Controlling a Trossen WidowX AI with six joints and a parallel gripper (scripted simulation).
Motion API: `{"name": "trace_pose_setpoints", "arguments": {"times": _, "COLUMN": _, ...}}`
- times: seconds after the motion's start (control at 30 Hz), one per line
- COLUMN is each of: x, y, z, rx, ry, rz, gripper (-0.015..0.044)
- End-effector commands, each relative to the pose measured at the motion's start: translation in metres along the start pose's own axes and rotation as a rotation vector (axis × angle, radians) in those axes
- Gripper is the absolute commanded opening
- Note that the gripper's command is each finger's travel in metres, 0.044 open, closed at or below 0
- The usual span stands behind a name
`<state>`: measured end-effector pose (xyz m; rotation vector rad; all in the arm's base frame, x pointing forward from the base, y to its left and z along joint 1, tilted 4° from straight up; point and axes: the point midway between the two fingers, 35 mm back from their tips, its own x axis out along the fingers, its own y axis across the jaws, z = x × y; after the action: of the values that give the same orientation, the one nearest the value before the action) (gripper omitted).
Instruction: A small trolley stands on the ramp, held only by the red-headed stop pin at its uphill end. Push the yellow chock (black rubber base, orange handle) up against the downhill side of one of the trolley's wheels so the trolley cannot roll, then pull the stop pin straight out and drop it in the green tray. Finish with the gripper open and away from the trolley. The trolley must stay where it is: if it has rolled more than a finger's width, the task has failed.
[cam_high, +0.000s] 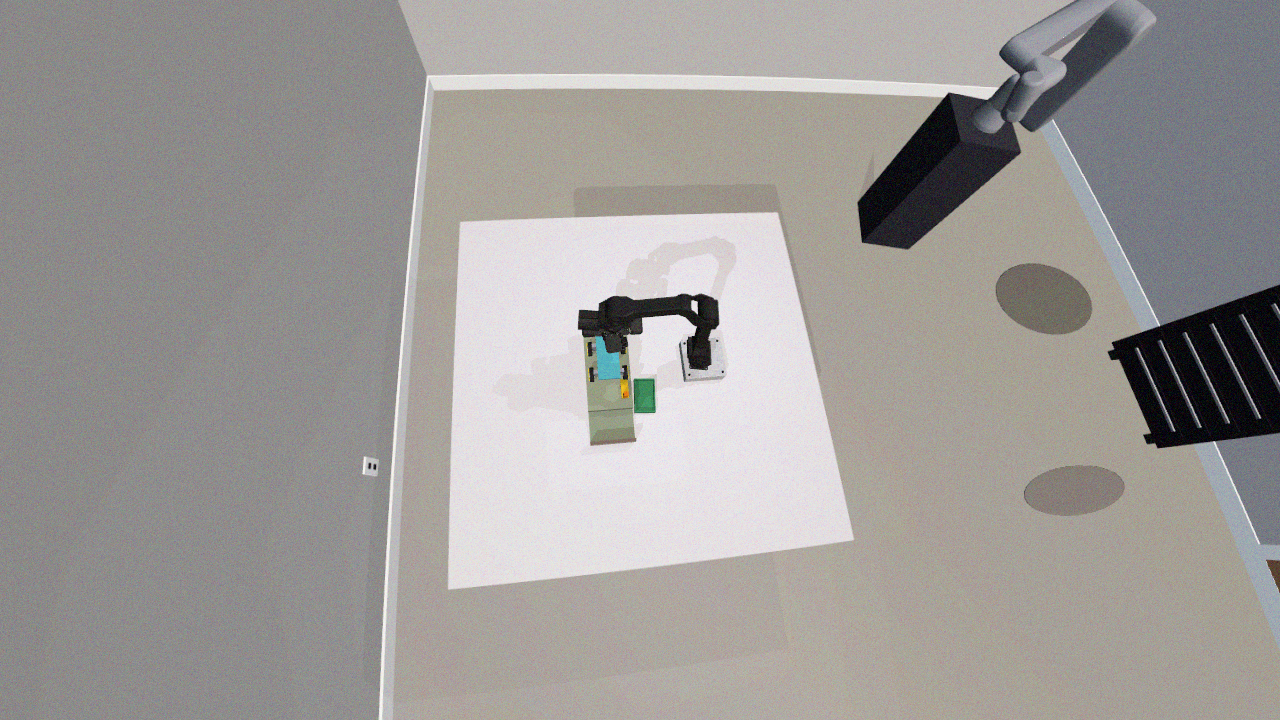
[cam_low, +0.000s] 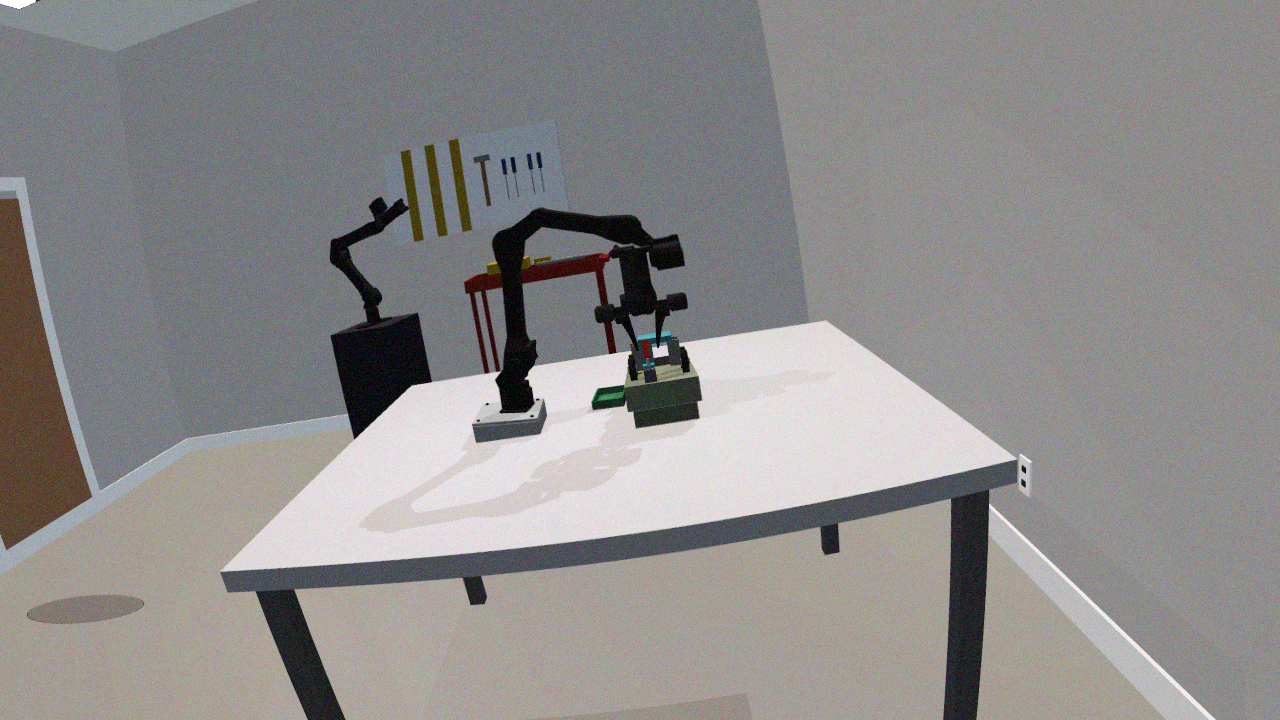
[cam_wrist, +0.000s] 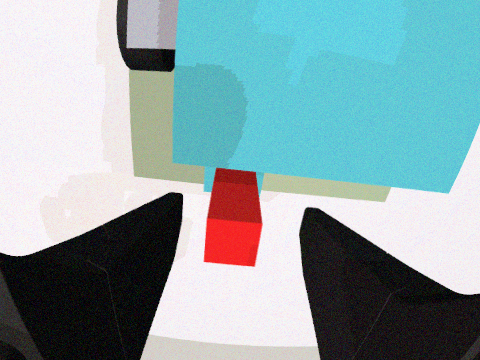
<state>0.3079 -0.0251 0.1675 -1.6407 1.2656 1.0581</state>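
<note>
The trolley (cam_high: 608, 360) (cam_wrist: 325, 115) with its blue deck stands on the pale green ramp (cam_high: 608, 398) (cam_low: 664, 390) (cam_wrist: 152, 125). The red-headed stop pin (cam_wrist: 233, 242) is upright at the trolley's uphill end. My gripper (cam_low: 647, 346) (cam_wrist: 243, 213) is partly open, with one finger on each side of the red head and a gap on both sides. The yellow chock (cam_high: 624, 388) lies on the ramp at the downhill side of a wheel on the tray side; whether they touch is too small to tell. The green tray (cam_high: 644, 395) (cam_low: 608, 396) is empty beside the ramp.
The arm's white base (cam_high: 716, 369) (cam_low: 508, 427) stands on the white table (cam_high: 537, 519) (cam_low: 760, 447), on the same side of the ramp as the tray. The arm reaches over the trolley's uphill end. Another arm on a black pedestal (cam_high: 921, 179) (cam_low: 380, 367) stands away from the table.
</note>
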Motion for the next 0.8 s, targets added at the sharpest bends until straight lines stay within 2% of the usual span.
{"name": "trace_pose_setpoints", "arguments": {"times": 0.0, "x": 0.008, "y": 0.001, "z": 0.0, "rx": -0.005, "ry": -0.002, "rz": 0.007, "gripper": 0.019}}
{"name": "trace_pose_setpoints", "arguments": {"times": 0.47, "x": 0.022, "y": 0.003, "z": 0.001, "rx": -0.005, "ry": -0.001, "rz": 0.007, "gripper": 0.019}}
{"name": "trace_pose_setpoints", "arguments": {"times": 0.63, "x": 0.019, "y": 0.002, "z": 0.0, "rx": 0.001, "ry": 0.003, "rz": 0.003, "gripper": 0.0059}}
{"name": "trace_pose_setpoints", "arguments": {"times": 0.77, "x": 0.019, "y": 0.002, "z": 0.0, "rx": 0.001, "ry": 0.003, "rz": 0.003, "gripper": 0.0032}}
